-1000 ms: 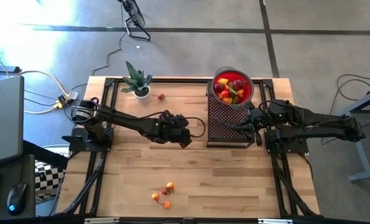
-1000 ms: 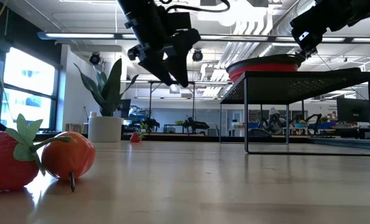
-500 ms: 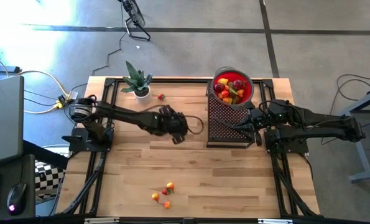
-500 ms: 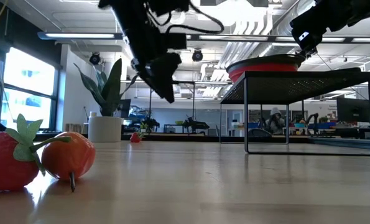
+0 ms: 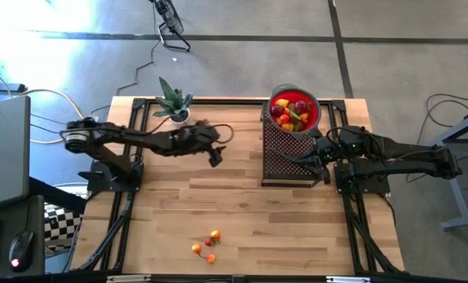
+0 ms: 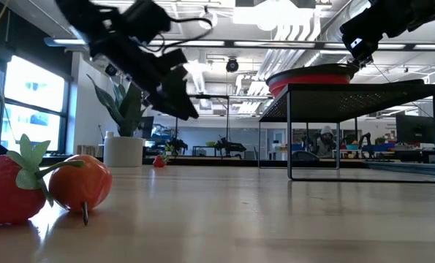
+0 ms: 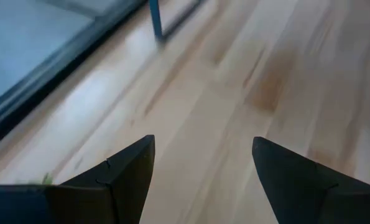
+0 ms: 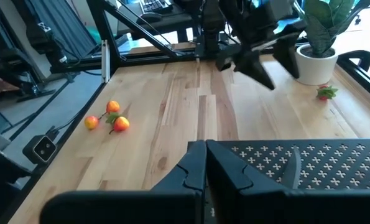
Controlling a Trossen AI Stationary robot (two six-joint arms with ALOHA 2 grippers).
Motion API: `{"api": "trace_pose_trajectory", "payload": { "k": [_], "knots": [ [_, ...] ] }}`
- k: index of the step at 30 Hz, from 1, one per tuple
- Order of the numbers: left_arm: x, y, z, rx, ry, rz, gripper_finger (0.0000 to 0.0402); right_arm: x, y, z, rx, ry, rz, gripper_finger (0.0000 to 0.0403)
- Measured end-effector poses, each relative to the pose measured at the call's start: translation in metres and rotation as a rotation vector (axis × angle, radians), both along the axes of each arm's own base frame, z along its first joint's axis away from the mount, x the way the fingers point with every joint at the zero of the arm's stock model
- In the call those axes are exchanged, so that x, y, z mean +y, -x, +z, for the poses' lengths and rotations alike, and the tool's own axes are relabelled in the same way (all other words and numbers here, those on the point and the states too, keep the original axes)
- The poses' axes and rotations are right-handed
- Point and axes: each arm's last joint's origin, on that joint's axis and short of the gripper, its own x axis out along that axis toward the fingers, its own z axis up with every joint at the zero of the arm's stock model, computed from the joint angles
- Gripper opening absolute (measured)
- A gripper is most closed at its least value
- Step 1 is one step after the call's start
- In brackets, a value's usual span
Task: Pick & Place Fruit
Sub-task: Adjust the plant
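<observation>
Red bowl (image 5: 295, 110) of red, yellow, green fruit (image 5: 291, 112); black perforated rack (image 5: 285, 157).

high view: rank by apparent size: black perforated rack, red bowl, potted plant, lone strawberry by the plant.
Largest to smallest:
1. Black perforated rack
2. Red bowl
3. Potted plant, close to the bowl, slightly smaller
4. Lone strawberry, clearly smallest

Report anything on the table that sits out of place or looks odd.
Most toy fruits fill the red bowl on the black perforated metal stand. Five lie loose on the wooden table: four small orange and red fruits near the front edge, and a small red strawberry beside the white-potted plant. Nothing looks damaged.
</observation>
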Motion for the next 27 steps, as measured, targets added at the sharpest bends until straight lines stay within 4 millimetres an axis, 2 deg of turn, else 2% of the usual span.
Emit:
{"api": "trace_pose_trajectory", "payload": {
  "k": [4, 9, 16, 27],
  "knots": [
    [0.002, 0.014, -0.012, -0.143, 0.009, -0.045, 0.0264, 0.000, 0.000, 0.000, -0.003, 0.005, -0.013, 0.0005],
    [0.000, 0.014, -0.013, -0.267, 0.021, -0.077, 0.0264, -0.001, 0.000, 0.000, 0.003, 0.009, -0.025, 0.0005],
    [0.001, 0.015, -0.013, -0.329, 0.140, 0.000, 0.0264, -0.001, 0.000, 0.001, -0.012, 0.033, -0.018, 0.0005],
    [0.001, 0.014, -0.013, -0.329, 0.126, 0.000, 0.0264, -0.001, -0.001, 0.002, -0.022, 0.025, -0.017, 0.0005]
  ]
}}
